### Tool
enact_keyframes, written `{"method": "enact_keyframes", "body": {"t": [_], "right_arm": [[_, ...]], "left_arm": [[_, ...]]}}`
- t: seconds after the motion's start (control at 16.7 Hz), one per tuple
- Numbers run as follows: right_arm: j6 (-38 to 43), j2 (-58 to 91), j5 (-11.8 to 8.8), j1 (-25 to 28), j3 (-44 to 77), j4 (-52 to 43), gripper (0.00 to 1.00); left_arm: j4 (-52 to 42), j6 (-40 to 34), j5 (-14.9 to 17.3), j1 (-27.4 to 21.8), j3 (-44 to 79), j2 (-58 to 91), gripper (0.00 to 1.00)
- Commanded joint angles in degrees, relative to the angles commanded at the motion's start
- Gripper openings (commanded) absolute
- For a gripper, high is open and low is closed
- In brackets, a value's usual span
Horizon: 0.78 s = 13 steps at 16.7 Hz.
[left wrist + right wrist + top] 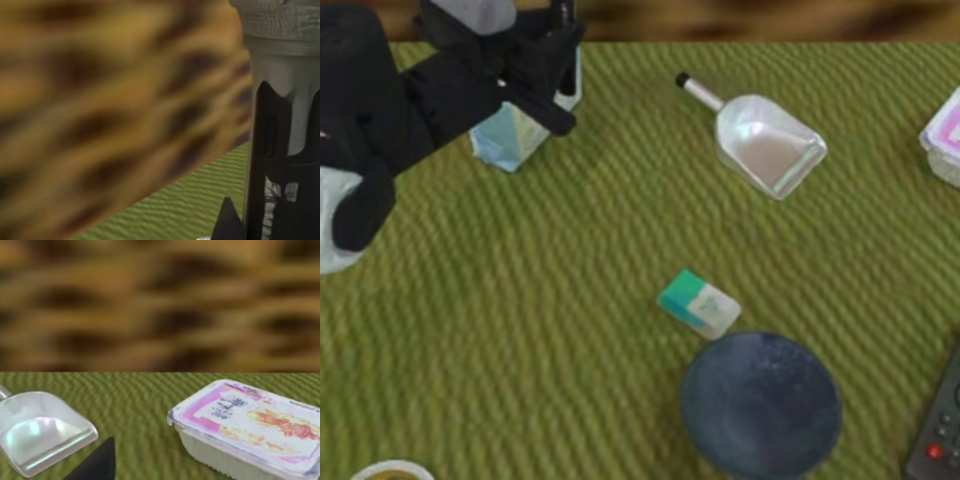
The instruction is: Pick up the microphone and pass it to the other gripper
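Microphone first: the slim black stick with the rounded grey mesh head [280,100] is seen close up in the left wrist view, standing upright, mesh end up. It is judged to be pinched in the left claw [555,55], which is raised at the far left corner of the desk [570,380]. So the picking up looks done. The passing is left to do.

The right claw [95,465] is not seen from above. Only a dark tip of it shows in the right wrist view, so it cannot be told if it is spread or pressed together. It is near the far right side, and the two claws are well apart.

The desk is covered with a green ribbed cloth. A clear shiny plastic scoop with a black-tipped handle [760,140] lies near the far edge. A white food tray with a pink printed lid [250,430] sits at the right edge. A small teal and white block [698,302] lies just beside a round dark blue bowl [762,404]. A black remote with buttons [940,430] is at the near right corner.
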Motion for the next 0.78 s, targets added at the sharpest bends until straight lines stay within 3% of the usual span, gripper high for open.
{"method": "enact_keyframes", "body": {"t": [0.18,0.3,0.78], "right_arm": [[0.0,0.0,0.0,0.0,0.0,0.0,1.0],[0.0,0.0,0.0,0.0,0.0,0.0,1.0],[0.0,0.0,0.0,0.0,0.0,0.0,1.0]], "left_arm": [[-0.2,0.0,-0.3,-0.5,0.3,0.1,0.0],[-0.6,0.1,-2.4,-2.5,0.2,-0.7,0.0],[-4.9,0.4,-19.7,-18.6,-0.4,-7.9,0.0]]}}
